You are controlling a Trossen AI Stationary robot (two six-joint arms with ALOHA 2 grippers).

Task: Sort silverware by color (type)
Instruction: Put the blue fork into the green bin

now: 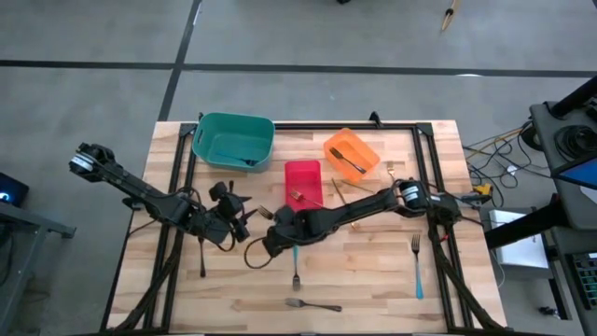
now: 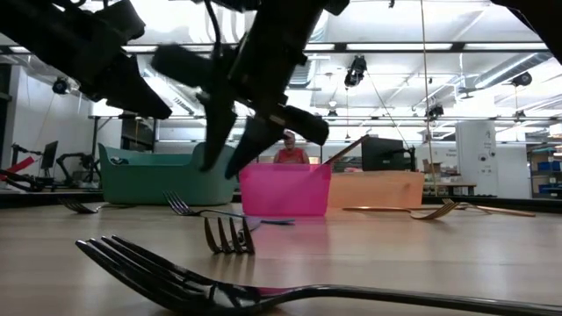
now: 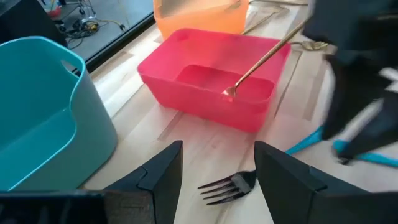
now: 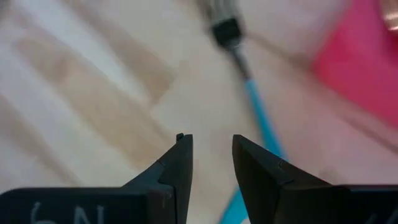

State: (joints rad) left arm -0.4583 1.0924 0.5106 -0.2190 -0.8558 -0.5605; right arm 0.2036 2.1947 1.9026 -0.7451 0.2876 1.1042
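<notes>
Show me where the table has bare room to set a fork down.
Freest: the front left corner of the table, left of the dark-handled fork, and the far right strip beyond the orange bin. Some room lies between the silver fork and the right-hand blue-handled fork. Crowded: mid-table, where left gripper and right gripper meet before the red bin.

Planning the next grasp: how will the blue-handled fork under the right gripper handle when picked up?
The blue-handled fork looks thin and rigid, so probably stiff and light. It lies flat on the table, so it's likely hard to pinch and may slide rather than roll.
</notes>
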